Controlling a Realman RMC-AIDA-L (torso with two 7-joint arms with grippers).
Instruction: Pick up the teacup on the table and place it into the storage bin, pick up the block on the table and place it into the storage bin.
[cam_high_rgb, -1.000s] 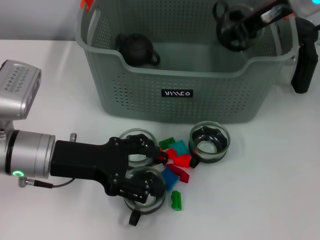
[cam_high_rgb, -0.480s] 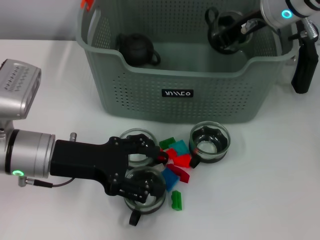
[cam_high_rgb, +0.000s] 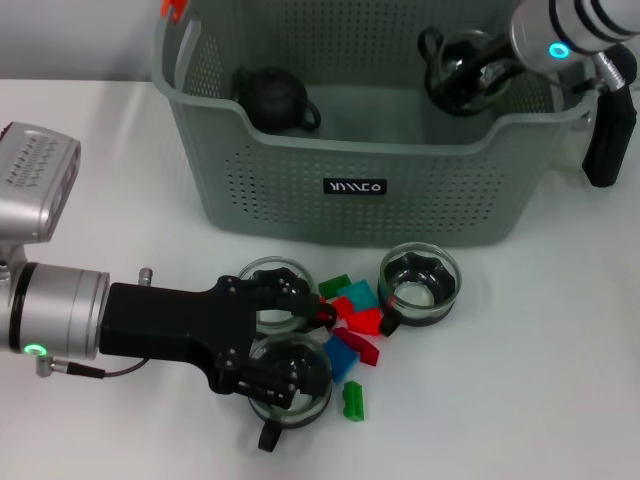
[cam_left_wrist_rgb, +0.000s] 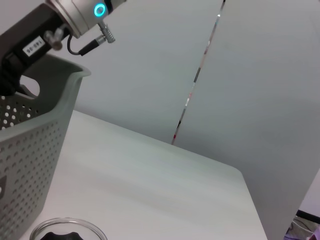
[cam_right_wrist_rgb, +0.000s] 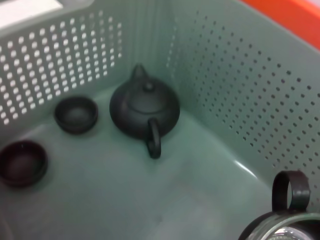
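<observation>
The right tool (cam_high_rgb: 490, 72) hangs over the storage bin (cam_high_rgb: 370, 150), inside its far right corner, grasping a glass teacup (cam_high_rgb: 462, 72) with a dark handle ring; the cup is held above the bin floor, close to the bin's right wall. In the right wrist view the rim and handle of that cup (cam_right_wrist_rgb: 285, 220) show at the edge, and below the tool a dark teapot (cam_right_wrist_rgb: 145, 112) sits on the bin floor with two small dark cups (cam_right_wrist_rgb: 76, 115) beside it.

The left tool (cam_high_rgb: 285, 345) lies low over the desk (cam_high_rgb: 520, 380) in front of the bin, its black fingers (cam_high_rgb: 290, 375) spread above two glass teacups: one (cam_high_rgb: 275, 300) at its far side, another (cam_high_rgb: 290, 395) at its near side. It grips neither. Just past its fingertips lies a heap of coloured blocks (cam_high_rgb: 355, 320), red, blue, teal and green, with one green block (cam_high_rgb: 352, 400) lying a little apart on the near side. Beyond the heap, to the tool's right, stands a third glass teacup (cam_high_rgb: 418, 283) with a dark insert, near the bin's front wall and its black label (cam_high_rgb: 355, 187).
</observation>
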